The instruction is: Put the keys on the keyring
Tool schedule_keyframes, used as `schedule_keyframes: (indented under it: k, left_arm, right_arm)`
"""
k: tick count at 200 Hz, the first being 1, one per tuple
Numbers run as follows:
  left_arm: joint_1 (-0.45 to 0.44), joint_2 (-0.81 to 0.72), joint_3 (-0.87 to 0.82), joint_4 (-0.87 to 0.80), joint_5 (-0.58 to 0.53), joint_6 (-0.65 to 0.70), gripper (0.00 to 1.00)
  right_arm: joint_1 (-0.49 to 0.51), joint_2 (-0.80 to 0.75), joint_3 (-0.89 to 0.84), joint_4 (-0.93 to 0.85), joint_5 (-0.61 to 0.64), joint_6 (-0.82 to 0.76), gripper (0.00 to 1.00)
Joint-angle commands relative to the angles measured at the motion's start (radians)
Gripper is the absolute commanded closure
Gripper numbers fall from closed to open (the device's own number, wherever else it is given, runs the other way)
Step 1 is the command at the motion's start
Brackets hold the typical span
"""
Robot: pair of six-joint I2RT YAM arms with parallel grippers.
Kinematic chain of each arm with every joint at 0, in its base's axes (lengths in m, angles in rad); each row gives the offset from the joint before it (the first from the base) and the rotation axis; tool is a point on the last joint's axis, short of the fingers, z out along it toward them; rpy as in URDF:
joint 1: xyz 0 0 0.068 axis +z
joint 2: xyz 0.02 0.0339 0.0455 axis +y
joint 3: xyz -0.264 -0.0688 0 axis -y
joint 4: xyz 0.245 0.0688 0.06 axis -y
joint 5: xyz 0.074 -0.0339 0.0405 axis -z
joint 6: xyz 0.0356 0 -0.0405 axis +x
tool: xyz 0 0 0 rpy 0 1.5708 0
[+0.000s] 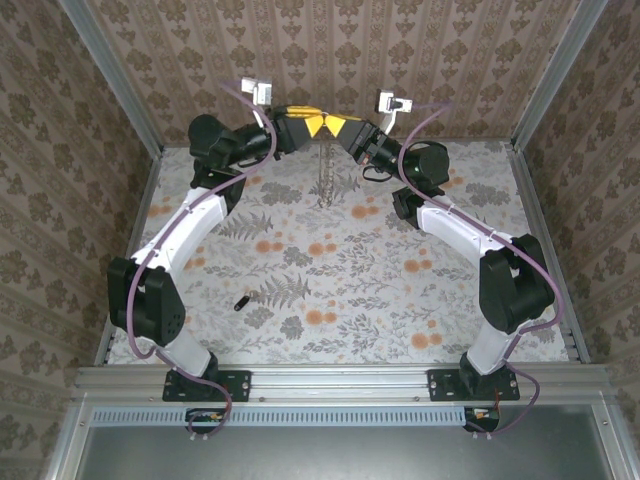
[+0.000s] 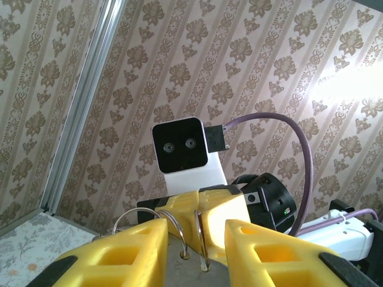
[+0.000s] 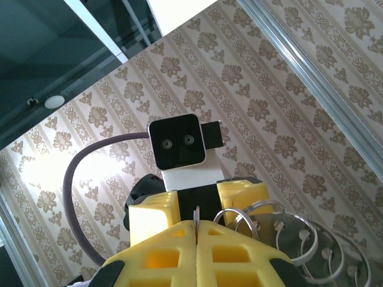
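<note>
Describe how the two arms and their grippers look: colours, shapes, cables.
Both the left arm and right arm have white links between bulky black joint housings. A purple cable loops along each. The left gripper and right gripper have chunky yellow fingers with rectangular cut-outs. Each wrist carries a white camera block with a black two-lens face.

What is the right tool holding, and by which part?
The right tool is shut on the keyring, seemingly pinching its thin rim edge-on.
</note>
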Motion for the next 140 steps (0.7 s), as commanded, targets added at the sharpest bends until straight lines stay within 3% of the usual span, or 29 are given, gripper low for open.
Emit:
schedule_keyframes:
  k: [1, 67, 100, 140]
  left_arm:
    - [-0.007, -0.018, -0.008, -0.006, 0.024, 0.040, 0.70]
    - [-0.010, -0.017, -0.004, -0.029, 0.016, 0.060, 0.81]
    - [-0.015, -0.018, 0.000, -0.034, 0.024, 0.070, 1.00]
    - [-0.017, -0.033, -0.003, -0.066, 0.030, 0.118, 1.00]
  right_arm:
    - [0.004, -0.025, 0.013, 0.037, -0.010, -0.012, 1.00]
    - [0.004, -0.025, 0.009, 0.037, -0.010, -0.014, 1.00]
    - [0.005, -0.028, 0.009, 0.037, -0.012, -0.013, 1.00]
    - [0.004, -0.032, 0.007, 0.031, -0.015, -0.014, 1.00]
